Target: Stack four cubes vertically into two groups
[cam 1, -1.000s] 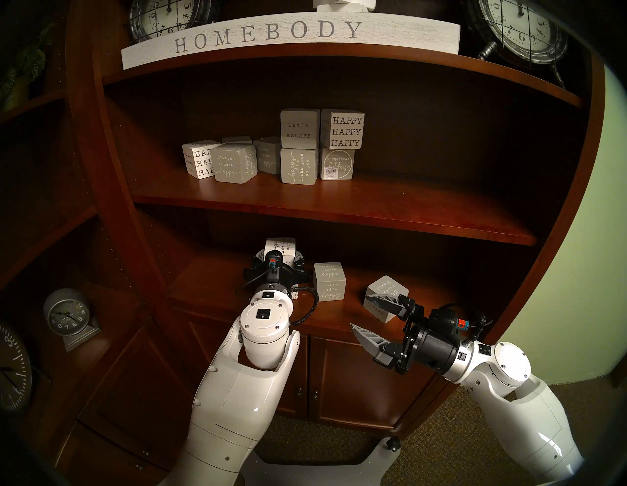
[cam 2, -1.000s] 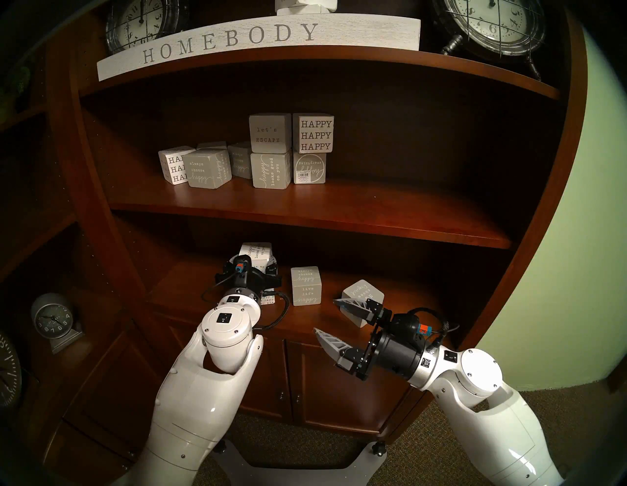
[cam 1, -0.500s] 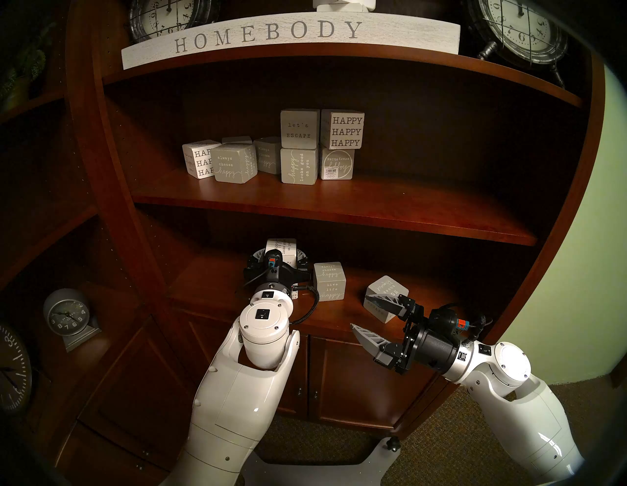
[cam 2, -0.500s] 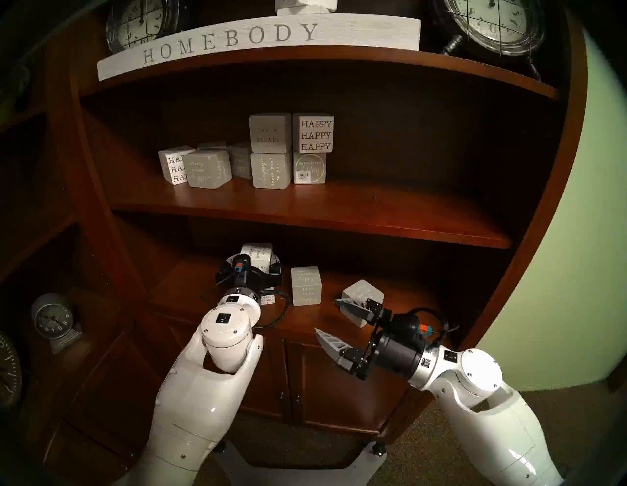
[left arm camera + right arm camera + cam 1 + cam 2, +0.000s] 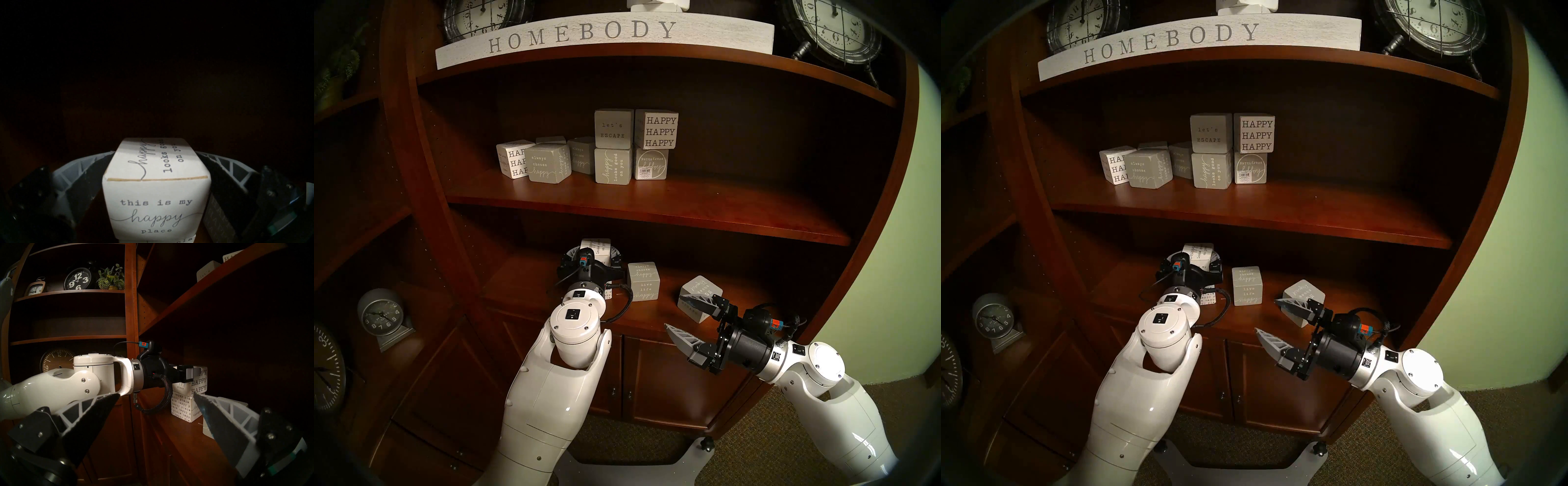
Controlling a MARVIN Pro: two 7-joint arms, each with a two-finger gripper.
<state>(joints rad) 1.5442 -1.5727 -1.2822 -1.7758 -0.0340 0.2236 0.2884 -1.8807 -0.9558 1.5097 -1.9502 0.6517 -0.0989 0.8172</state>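
Observation:
The white "this is my happy place" cube rests squarely on the white cube with small "happy place" type at the lower shelf's left. My left gripper is open and straddles the upper cube, with a gap at each side. The grey "live life happy" cube stands alone mid-shelf. A second grey cube sits turned cornerwise at the front right. My right gripper hangs open and empty just in front of that cube, its upper finger overlapping it in the head views.
The middle shelf board hangs close over the stacked pair. It carries several other lettered cubes, some in twos. A HOMEBODY sign and clocks fill the top shelf. Cabinet doors close the space below.
My left gripper has opened and let go of the upper white cube, which stays on the lower one; the left forearm has shifted slightly back and left. The right arm has not moved.

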